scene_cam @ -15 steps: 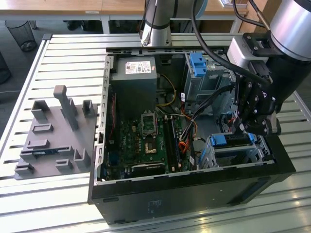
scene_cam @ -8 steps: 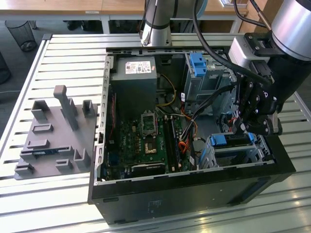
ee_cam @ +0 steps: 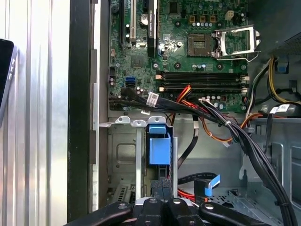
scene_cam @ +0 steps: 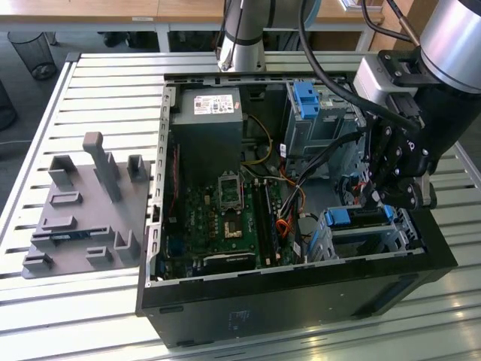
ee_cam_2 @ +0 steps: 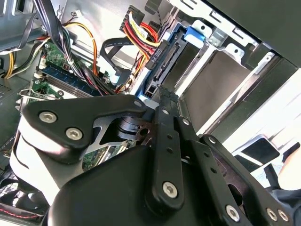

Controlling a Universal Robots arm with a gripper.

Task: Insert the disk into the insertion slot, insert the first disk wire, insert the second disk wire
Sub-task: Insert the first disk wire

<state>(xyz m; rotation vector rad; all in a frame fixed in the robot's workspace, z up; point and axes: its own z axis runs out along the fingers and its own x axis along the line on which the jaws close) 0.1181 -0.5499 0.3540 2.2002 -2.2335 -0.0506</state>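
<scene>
Room around the gripper is tight: in the exterior view it hangs inside the open computer case, close to the wall on the exterior view's right, with black cable bundles running just beside it. In both wrist views its fingers are pressed together; whether anything thin is pinched between them cannot be told.

The disk sits in the insertion slot, just beside the fingertips. Its bright blue frame lies along the upper edge, and the cage walls hide most of the silver body.

In the second wrist view a black connector on red and yellow wires hangs near the fingertips; contact cannot be judged.

The case stands on a slatted metal tabletop, with a grey fixture right beside it.
</scene>
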